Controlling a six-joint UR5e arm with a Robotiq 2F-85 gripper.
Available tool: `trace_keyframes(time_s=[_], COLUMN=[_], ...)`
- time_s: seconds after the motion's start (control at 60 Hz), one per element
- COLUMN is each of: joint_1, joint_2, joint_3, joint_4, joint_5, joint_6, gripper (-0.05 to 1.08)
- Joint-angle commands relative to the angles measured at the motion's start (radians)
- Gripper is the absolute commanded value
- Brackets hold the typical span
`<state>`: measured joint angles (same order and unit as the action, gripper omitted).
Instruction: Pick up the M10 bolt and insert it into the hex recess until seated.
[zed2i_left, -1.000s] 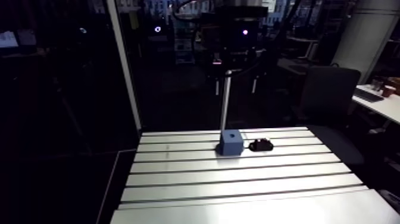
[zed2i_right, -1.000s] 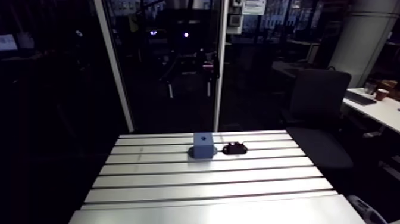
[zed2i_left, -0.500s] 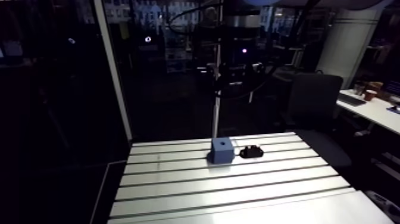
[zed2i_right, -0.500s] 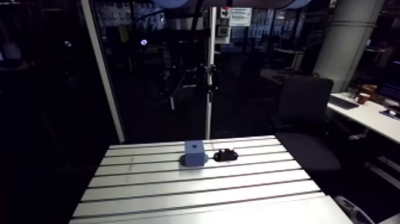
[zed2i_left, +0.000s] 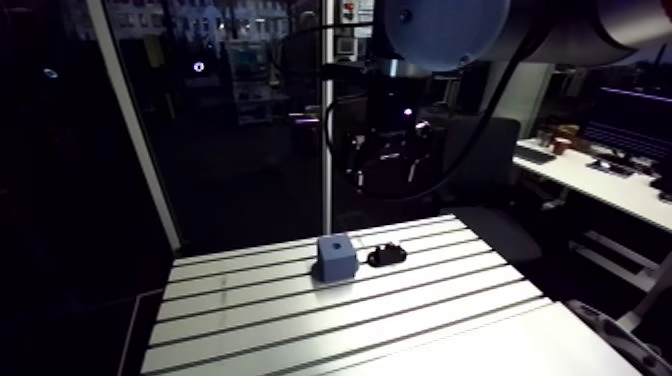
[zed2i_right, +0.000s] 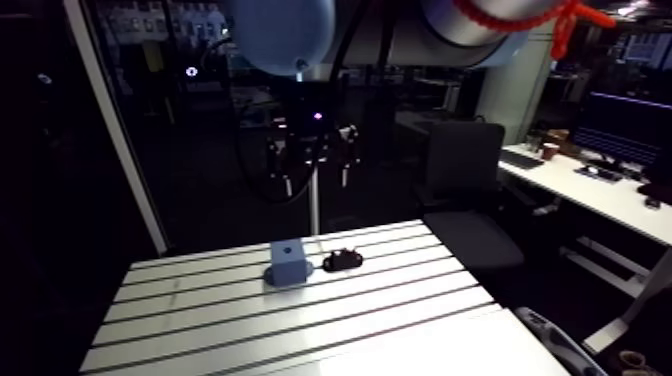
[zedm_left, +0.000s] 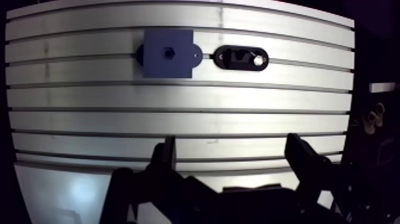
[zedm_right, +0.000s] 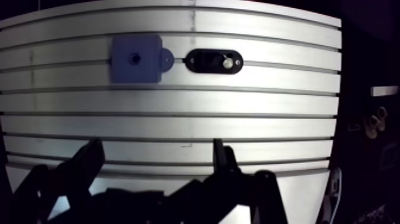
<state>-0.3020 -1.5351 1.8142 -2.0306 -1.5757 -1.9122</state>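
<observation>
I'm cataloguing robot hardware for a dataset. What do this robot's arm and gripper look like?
The arm is a thick, silver-grey tube with large, rounded light-blue joint caps. The gripper is black throughout. Its two fingers are angular and flat-sided, narrowing toward the tips, and rise from a dark linked body. No markings can be made out on it.

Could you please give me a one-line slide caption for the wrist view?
Open gripper above slotted table; blue block and bolt in black holder lie ahead.

The bolt (zedm_left: 258, 59), perhaps the bright spot in the black holder (zedm_left: 240, 58), is too small to tell.
</observation>
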Motion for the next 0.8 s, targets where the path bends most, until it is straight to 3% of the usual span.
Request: trace_keyframes(time_s=[0.017, 0.117, 0.267, 0.8], joint_1=[-0.08, -0.087, -0.109, -0.109], joint_2=[0.047, 0.075, 0.134, 0.282], joint_3=[0.031, 0.035, 0.038, -0.02], joint_4=[-0.094, -0.12, -0.183, -0.247], joint_5=[0.044, 0.06, 0.07, 0.052], joint_6=[-0.041, -0.044, -0.046, -0.065], gripper=[0.0, 0.0, 0.0, 0.01])
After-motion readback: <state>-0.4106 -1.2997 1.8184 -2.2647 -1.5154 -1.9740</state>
